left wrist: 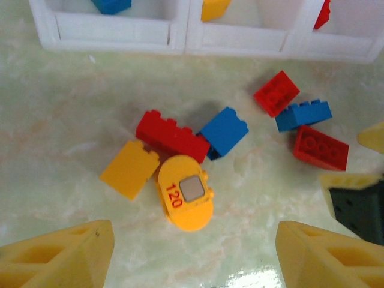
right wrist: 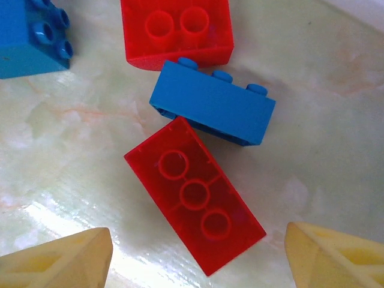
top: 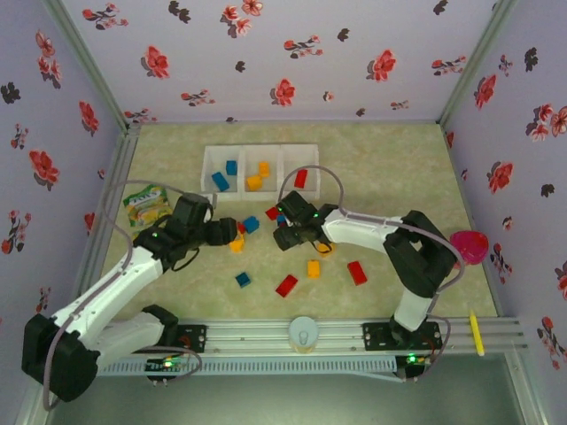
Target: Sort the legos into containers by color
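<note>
**Closely packed bricks, two pincers almost nose to nose**

Both pincers hang over the loose legos [top: 286, 285] on the tabletop [top: 399, 168], just in front of the tray [top: 205, 173]. Each has its fingers apart and holds nothing.

The left pincer [left wrist: 192, 258] sits over a yellow rounded piece [left wrist: 185, 193]. That piece touches a yellow brick [left wrist: 129, 169] and a long red brick [left wrist: 171, 137]. The right pincer [right wrist: 195, 264] sits over a slanted red brick [right wrist: 195, 195], whose top end lies against a blue brick [right wrist: 213, 110].

The likeliest slip is a double catch. Fingers closing on one piece could nip or drag its neighbour, and a wrong colour might ride into a compartment. So far the tray looks cleanly split: blue on the left, yellow in the middle, red on the right.

The slanted red brick lies diagonal to the right pincer's fingers. A squeeze could twist it or pop it out sideways.

The two pincers are also very near each other. If both descend at once, they may knock together or scatter the cluster.
</note>
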{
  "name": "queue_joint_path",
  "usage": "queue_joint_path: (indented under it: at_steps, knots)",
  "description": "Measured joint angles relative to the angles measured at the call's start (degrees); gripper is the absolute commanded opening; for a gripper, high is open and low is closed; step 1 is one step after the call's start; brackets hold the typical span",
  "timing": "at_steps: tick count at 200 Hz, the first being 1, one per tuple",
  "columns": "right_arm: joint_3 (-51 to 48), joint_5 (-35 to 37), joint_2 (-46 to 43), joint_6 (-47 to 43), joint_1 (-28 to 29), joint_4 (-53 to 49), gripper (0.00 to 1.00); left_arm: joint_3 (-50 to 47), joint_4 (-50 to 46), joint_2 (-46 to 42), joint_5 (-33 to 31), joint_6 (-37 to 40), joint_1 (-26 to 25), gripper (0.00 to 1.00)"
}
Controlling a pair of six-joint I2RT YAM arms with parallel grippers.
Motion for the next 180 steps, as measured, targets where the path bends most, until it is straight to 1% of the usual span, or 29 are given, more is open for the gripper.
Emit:
queue_joint_path:
  at_steps: [37, 74, 155, 180]
  knots:
    - [2.3, 0.2, 3.5, 0.5, 0.0, 0.6, 0.75, -1.7, -0.4, -3.7, 0.0, -0.4, -1.8, 0.73]
    - [3.5, 0.8, 5.6, 1.0, -0.3, 1.8, 0.74, -1.3, -0.5, -2.2, 0.0, -0.2, -2.5, 0.73]
    - [4.6, 1.0, 6.9, 1.4, -1.1, 2.3, 0.54, 1.7, -0.5, 1.3, 0.0, 0.2, -4.8, 0.72]
    - [4.6, 0.6, 6.9, 1.9, -1.1, 2.3, 0.52, 2.7, -0.9, 1.5, 0.0, 0.3, -5.2, 0.72]
